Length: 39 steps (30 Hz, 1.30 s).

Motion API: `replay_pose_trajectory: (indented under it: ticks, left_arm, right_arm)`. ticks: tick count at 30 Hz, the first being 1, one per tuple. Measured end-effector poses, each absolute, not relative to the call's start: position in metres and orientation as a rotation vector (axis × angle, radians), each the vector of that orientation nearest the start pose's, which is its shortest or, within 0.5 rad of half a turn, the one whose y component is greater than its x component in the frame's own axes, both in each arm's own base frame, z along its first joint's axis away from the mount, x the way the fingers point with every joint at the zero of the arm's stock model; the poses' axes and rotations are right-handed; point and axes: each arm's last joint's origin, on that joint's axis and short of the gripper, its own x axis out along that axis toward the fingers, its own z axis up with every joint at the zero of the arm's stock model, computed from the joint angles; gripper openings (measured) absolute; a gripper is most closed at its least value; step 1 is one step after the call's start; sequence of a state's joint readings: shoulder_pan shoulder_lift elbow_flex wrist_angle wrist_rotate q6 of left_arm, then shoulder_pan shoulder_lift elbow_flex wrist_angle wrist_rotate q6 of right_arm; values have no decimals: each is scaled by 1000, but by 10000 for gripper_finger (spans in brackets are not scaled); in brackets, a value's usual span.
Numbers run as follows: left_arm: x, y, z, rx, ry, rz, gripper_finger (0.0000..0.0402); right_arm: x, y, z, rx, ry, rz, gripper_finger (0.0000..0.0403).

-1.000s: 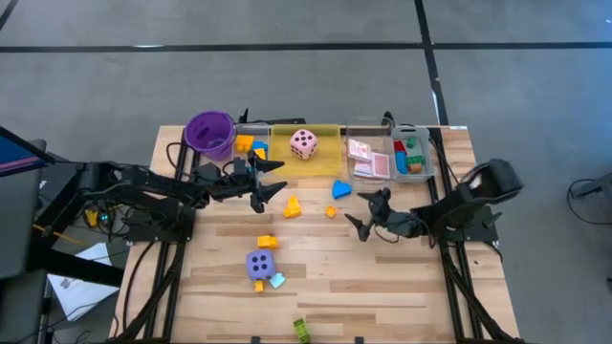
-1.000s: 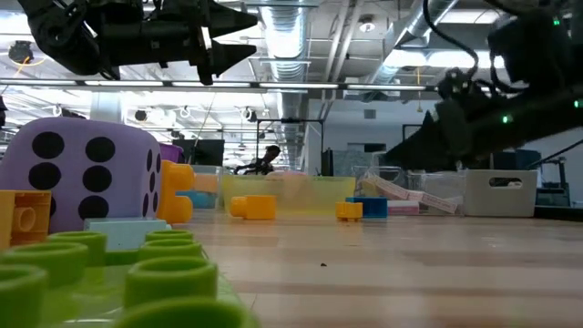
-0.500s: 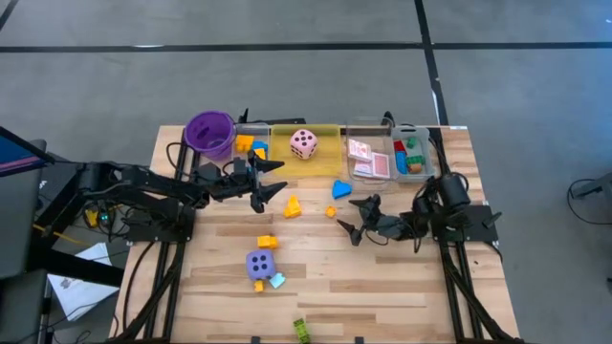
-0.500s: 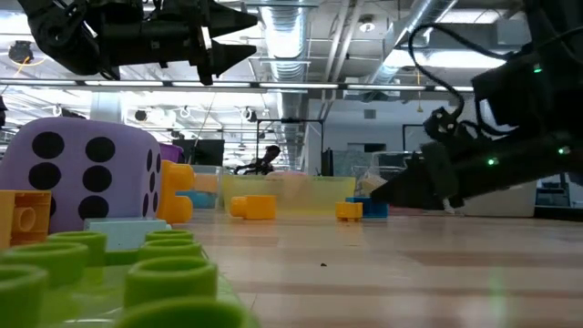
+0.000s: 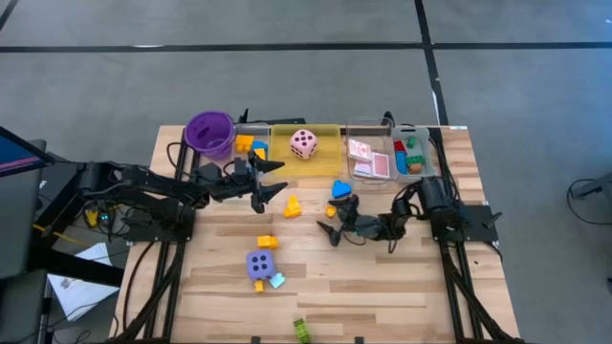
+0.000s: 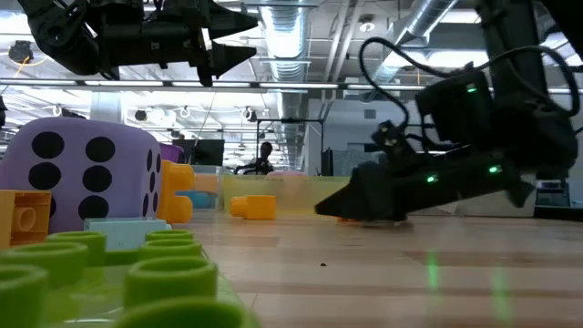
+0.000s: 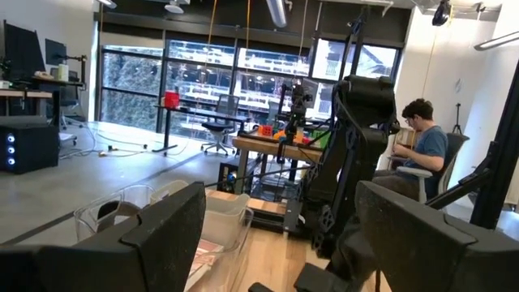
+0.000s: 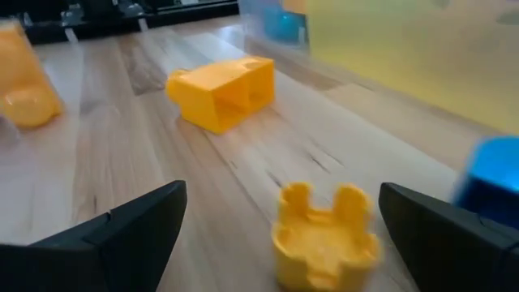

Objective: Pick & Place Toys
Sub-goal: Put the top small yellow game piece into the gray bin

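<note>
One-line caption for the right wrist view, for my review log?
Open right gripper low over the wooden table, its fingers flanking a small yellow block; larger yellow block beyond.

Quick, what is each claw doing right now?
Left gripper: open, holding nothing, raised above the table.
Right gripper: open, holding nothing, low around a small yellow block.

Purple cup [image 5: 209, 132]; trays [image 5: 325, 145]; seated person [image 7: 420, 146]

Robotics lab: exposed ducts [image 6: 291, 23], desks, seated person [image 7: 418, 142] (background).
</note>
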<state>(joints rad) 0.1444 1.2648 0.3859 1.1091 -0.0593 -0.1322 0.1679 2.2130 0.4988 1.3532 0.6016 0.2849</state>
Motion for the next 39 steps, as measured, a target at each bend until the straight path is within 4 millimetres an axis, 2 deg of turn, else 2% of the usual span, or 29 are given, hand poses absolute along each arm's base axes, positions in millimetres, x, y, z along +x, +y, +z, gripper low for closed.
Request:
replay_pose_trajectory:
  ticks: [7, 18, 29, 33, 37, 39]
  left_arm:
    - [236, 36, 220, -125, -172, 192, 310]
    - [236, 36, 217, -126, -144, 194, 310]
    - [236, 36, 217, -126, -144, 194, 310]
    - [236, 36, 217, -124, -144, 194, 310]
    - [236, 36, 217, -124, -144, 195, 310]
    - [236, 36, 217, -123, -144, 194, 310]
  right_arm:
    - [309, 36, 25, 91, 349, -461, 398]
    - [310, 35, 24, 88, 375, -474, 356]
    - [309, 31, 23, 85, 386, -497, 252]
    - [309, 30, 23, 85, 386, -503, 202]
    - [309, 26, 23, 90, 385, -520, 133]
    - [309, 24, 23, 92, 385, -526, 123]
